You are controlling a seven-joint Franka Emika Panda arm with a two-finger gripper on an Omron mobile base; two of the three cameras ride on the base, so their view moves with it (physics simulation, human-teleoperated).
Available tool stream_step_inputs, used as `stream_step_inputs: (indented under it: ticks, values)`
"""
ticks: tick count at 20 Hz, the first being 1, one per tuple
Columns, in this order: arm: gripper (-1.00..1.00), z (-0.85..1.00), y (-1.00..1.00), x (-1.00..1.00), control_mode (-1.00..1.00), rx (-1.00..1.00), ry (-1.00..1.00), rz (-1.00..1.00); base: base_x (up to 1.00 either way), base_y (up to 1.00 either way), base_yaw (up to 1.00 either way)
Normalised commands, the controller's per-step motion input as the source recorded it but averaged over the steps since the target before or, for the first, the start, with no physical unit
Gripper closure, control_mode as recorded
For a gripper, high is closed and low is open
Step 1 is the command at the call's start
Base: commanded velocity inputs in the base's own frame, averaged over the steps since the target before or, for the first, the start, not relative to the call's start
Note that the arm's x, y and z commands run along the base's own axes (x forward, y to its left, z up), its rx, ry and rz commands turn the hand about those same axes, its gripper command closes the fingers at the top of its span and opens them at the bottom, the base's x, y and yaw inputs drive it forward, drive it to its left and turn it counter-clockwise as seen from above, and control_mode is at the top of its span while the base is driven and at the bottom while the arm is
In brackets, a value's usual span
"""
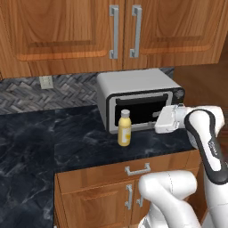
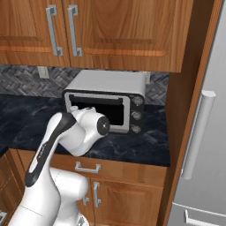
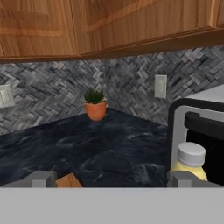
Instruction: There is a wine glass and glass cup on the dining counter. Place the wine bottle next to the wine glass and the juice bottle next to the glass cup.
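Left base view: juice bottle [image 1: 124, 128] stands upright, cap up.

The juice bottle [image 1: 124, 128] stands upright on the counter [image 1: 67, 138], right in front of the toaster oven [image 1: 138, 95], toward its left end. The oven sits back against the wall, under the upper cabinets [image 1: 111, 31]. Left of it, a wall outlet [image 1: 46, 81]. Farther along, a potted plant [image 3: 95, 105] sits in the counter's corner. Right of the counter, the fridge [image 2: 203, 132]. Below the counter, a drawer [image 1: 138, 169]
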Motion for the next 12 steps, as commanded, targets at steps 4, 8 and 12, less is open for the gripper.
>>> stream_step_inputs:
  ticks: [4, 8, 12]
  values:
    - [-1.0, -0.14, 0.02, 0.37, -1.0, 0.0, 0.0, 0.0, 0.0, 0.0, 0.0]
    - [-1.0, -0.2, 0.0, 0.41, -1.0, 0.0, 0.0, 0.0, 0.0, 0.0, 0.0]
    - [-1.0, -0.27, 0.0, 0.41, -1.0, 0.01, 0.0, 0.0, 0.0, 0.0, 0.0]
